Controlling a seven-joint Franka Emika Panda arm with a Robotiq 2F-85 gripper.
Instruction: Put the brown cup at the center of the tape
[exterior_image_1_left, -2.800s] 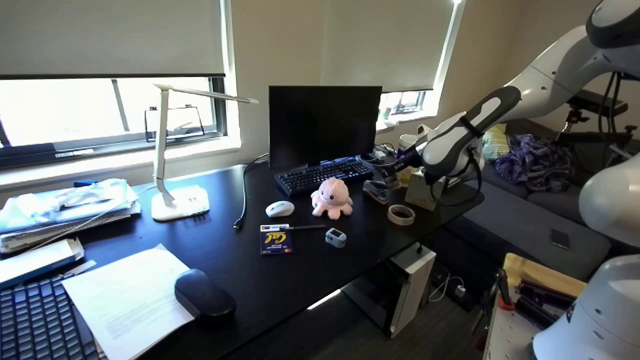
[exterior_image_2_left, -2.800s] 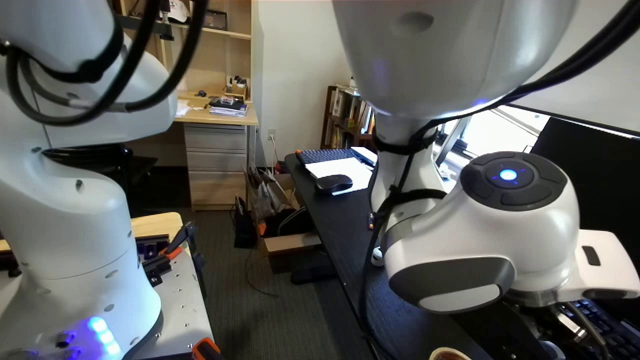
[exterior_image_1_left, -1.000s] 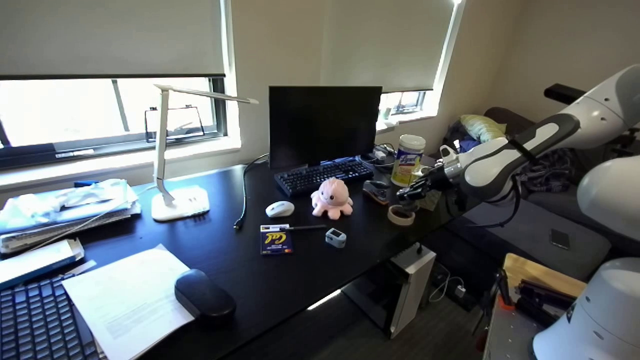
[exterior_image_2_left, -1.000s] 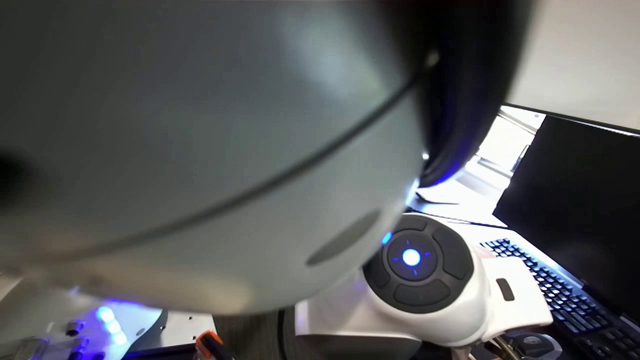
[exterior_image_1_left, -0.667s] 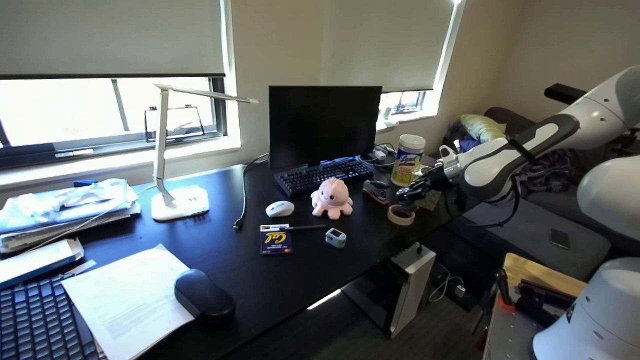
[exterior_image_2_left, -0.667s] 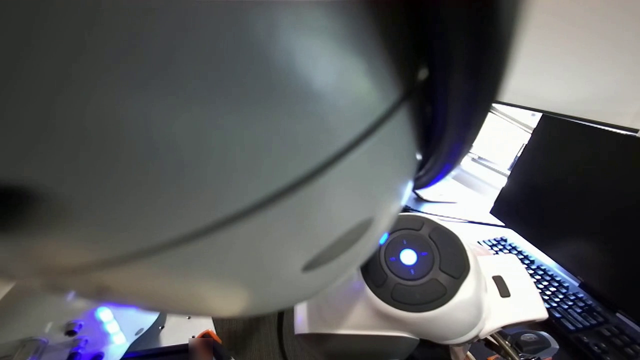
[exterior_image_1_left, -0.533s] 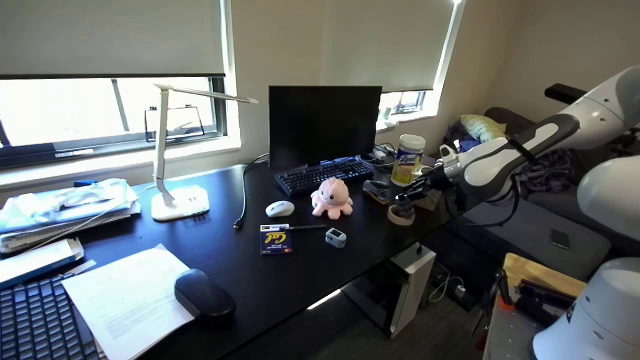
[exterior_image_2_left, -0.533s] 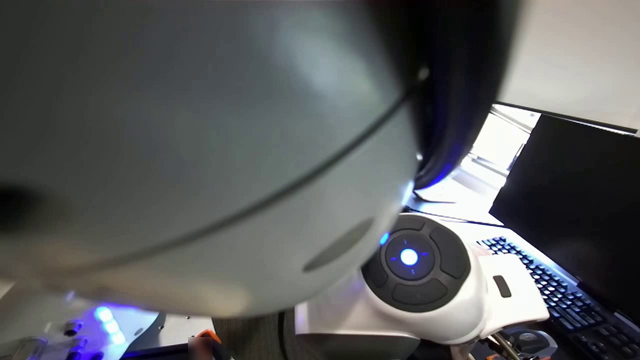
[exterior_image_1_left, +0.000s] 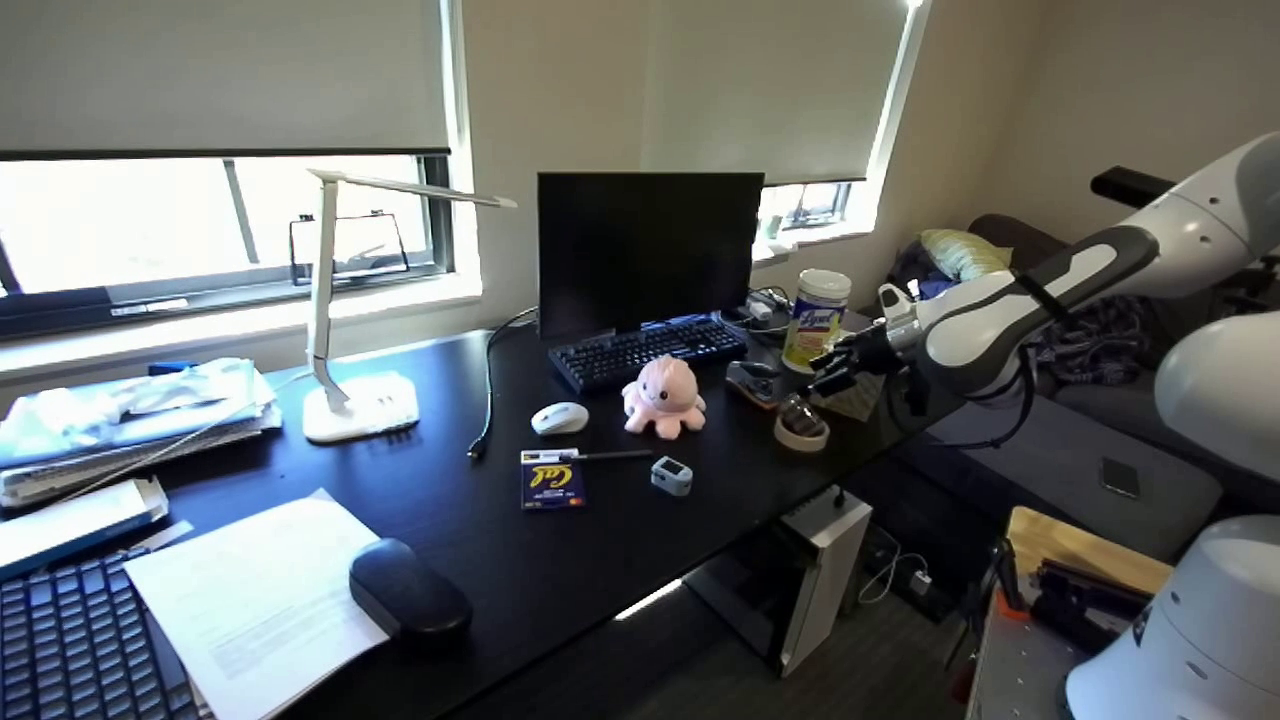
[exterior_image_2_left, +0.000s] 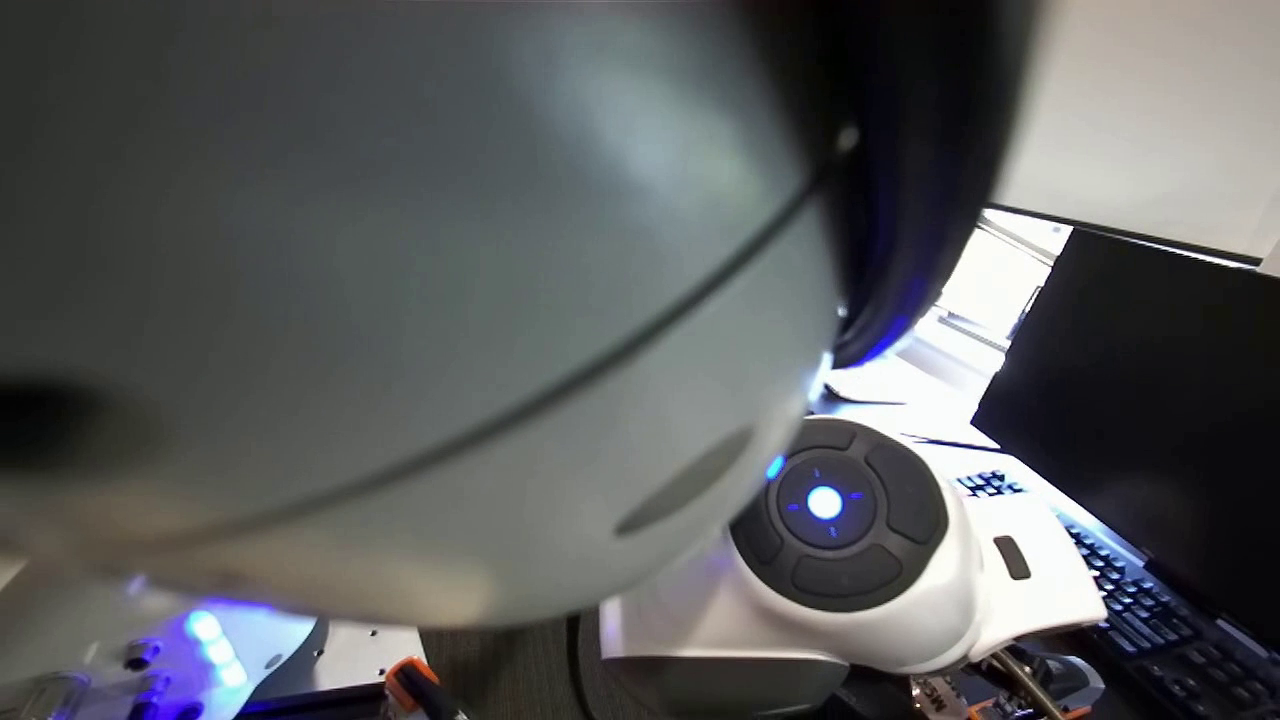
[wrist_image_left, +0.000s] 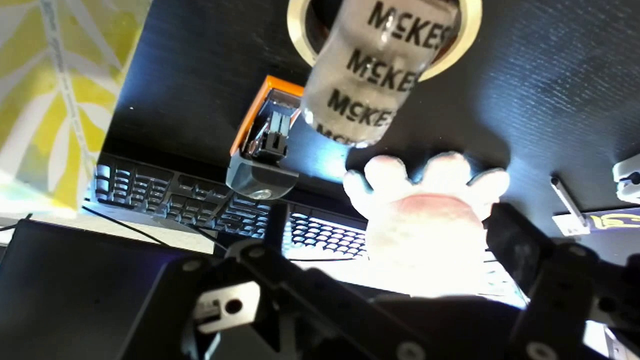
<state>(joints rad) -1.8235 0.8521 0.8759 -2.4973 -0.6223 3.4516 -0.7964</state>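
The brown cup (wrist_image_left: 370, 75), see-through and printed with dark lettering, stands within the ring of tape (wrist_image_left: 469, 30) in the wrist view. Its lower end is hidden inside the ring, and it seems to lean a little. An exterior view also shows the cup (exterior_image_1_left: 800, 414) rising out of the cream tape (exterior_image_1_left: 802, 442) on the dark desk. My gripper (exterior_image_1_left: 820, 375) hovers just above and behind the cup, apart from it. In the wrist view the gripper (wrist_image_left: 390, 215) is open, its fingers (wrist_image_left: 520, 245) wide apart with nothing held. A pink plush octopus (wrist_image_left: 425, 200) shows beyond the gap.
Close to the tape are a black and orange stapler (exterior_image_1_left: 757, 384), a patterned box (exterior_image_1_left: 858, 402) and a wipes canister (exterior_image_1_left: 815, 325). The octopus (exterior_image_1_left: 665, 395) and a small oximeter (exterior_image_1_left: 671, 476) sit to the left. The desk's front edge runs near the tape.
Arm and gripper have come from beside the stapler to the tape. The gripper has since opened and drawn slightly away; the cup has gone down into the ring, let go.
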